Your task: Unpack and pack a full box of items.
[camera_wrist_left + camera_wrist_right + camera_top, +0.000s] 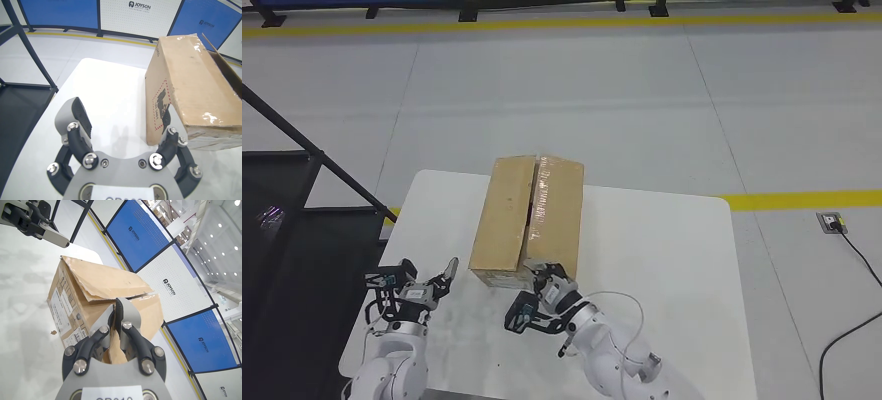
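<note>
— Where is the cardboard box (527,215)?
— On the white table (672,260), with its near end right up against the right claw (115,306).
— And that claw?
— Pinched narrow on a flap (114,349) at that end of the box top.
— The left claw (122,105)?
— Spread wide, holding nothing, low over the table. The box's side wall is just beside one finger.

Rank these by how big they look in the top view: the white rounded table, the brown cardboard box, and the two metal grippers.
1. white rounded table
2. brown cardboard box
3. left gripper and right gripper: they look about alike, so I won't rank them.
</note>
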Controlling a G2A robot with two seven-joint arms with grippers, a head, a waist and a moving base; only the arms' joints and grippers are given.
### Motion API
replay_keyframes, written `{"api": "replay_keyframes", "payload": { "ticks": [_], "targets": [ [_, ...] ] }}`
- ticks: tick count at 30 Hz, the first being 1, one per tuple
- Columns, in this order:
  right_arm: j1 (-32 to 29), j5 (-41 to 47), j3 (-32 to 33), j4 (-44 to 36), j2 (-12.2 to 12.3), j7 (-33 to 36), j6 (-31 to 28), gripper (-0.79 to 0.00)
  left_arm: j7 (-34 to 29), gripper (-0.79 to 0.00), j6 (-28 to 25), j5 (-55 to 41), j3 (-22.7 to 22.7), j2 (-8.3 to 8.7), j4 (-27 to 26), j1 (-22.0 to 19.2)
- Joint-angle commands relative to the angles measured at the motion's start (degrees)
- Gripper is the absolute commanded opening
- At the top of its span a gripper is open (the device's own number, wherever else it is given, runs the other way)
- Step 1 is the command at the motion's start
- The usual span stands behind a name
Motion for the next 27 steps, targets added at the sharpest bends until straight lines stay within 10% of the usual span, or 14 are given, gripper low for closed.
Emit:
{"api": "replay_keyframes", "payload": {
  "ticks": [1, 15, 17, 18, 27],
  "targets": [
    [-0.7, -0.5, 0.7, -0.6, 0.1, -0.5, -0.3, -0.785, -0.3, 0.000, -0.1, 0.2, -0.2, 0.00, 0.2, -0.1],
    [-7.0, -4.2, 5.4, -6.4, 1.5, -4.0, -3.1, -0.785, -3.0, 0.000, -2.6, 4.4, 3.3, -0.30, 3.3, -2.0],
    [-7.7, -4.3, 5.9, -7.0, 1.6, -4.0, -3.2, -0.505, -3.1, 0.000, -3.0, 4.7, 3.7, -0.35, 3.5, -2.3],
    [-8.0, -4.4, 6.0, -7.3, 1.6, -3.9, -3.3, -0.015, -3.1, 0.000, -3.2, 4.9, 3.9, -0.36, 3.6, -2.4],
    [-9.8, -4.1, 7.5, -9.7, 1.7, -5.6, -3.7, 0.000, -1.8, 0.000, -5.0, 5.0, 4.0, -0.44, 3.4, -2.2]
  ]
}}
